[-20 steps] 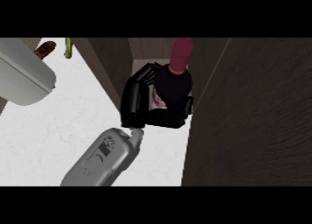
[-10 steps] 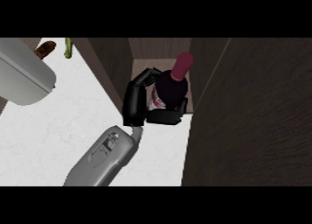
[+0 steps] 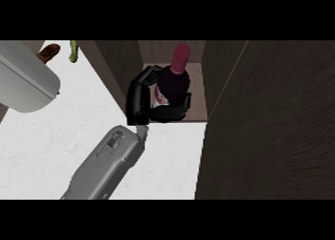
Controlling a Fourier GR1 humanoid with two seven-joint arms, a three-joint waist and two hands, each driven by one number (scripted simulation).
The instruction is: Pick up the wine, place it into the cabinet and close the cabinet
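**Wine bottle inside the cabinet, left hand wrapped around it**

And here is the left hand (image 3: 143,101), black against the dark wood, curled round the wine bottle (image 3: 174,77). Fingers show at the bottle's ten o'clock side and the thumb hooks across its lower body at five o'clock, so this is a grasp, not a release. The bottle sits within the cabinet (image 3: 121,65) opening, at about twelve o'clock in the head view, its dark red neck pointing toward twelve and its pale label peeking out beside the palm. The grey forearm (image 3: 104,164) runs in from seven o'clock, crossing the white counter (image 3: 45,140) up to the cabinet's front edge. At three o'clock the open cabinet door (image 3: 274,122) fills the right side, a broad dark brown panel. Over at ten o'clock lies a big pale grey rounded object (image 3: 21,79); just beyond it, near eleven, a small brown item (image 3: 48,52) and a thin green one (image 3: 74,50), too small to identify. The right hand does not show.
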